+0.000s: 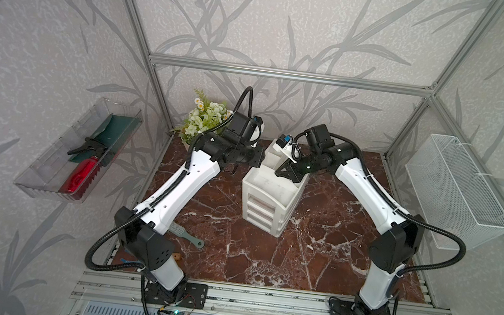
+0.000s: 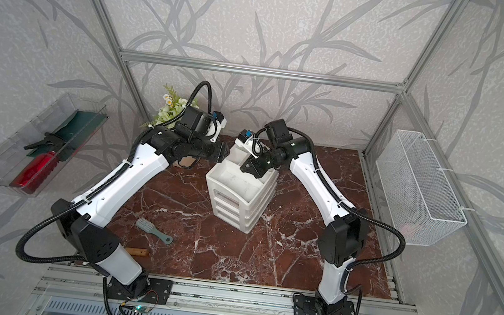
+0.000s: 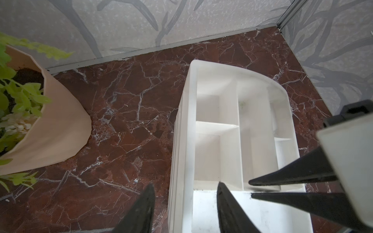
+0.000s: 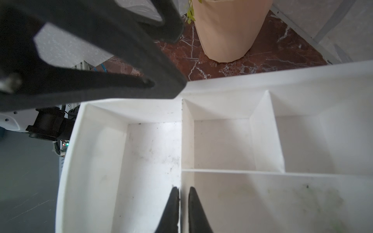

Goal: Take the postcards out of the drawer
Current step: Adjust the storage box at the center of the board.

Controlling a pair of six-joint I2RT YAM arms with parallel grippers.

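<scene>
Currently the desk carries one large item that matters: the white drawer unit, standing near the middle and somewhat nearer the rear edge. Its three drawers all look pushed in. The open tray on top is split into compartments, and those the wrist views show are bare.

Both arms reach over that tray from opposite sides.

Entry, left gripper: jaws about half spread, astride the unit's side wall. One finger is outside over the marble and one inside the tray; neither touches, and nothing is held. My reading is that it sits there to brace the unit against sliding when a drawer is drawn.

Entry, right gripper: jaws a narrow slit apart, astride a thin divider. A sliver of white shows beside one finger, so I judge the pinch loose. Nothing is carried.

Entry, postcards: not visible in any view. A faint reddish tint shows behind the top drawer front, but I cannot tell whether that is them. I judge they lie inside a shut drawer, so the drawer must be opened first.
</scene>
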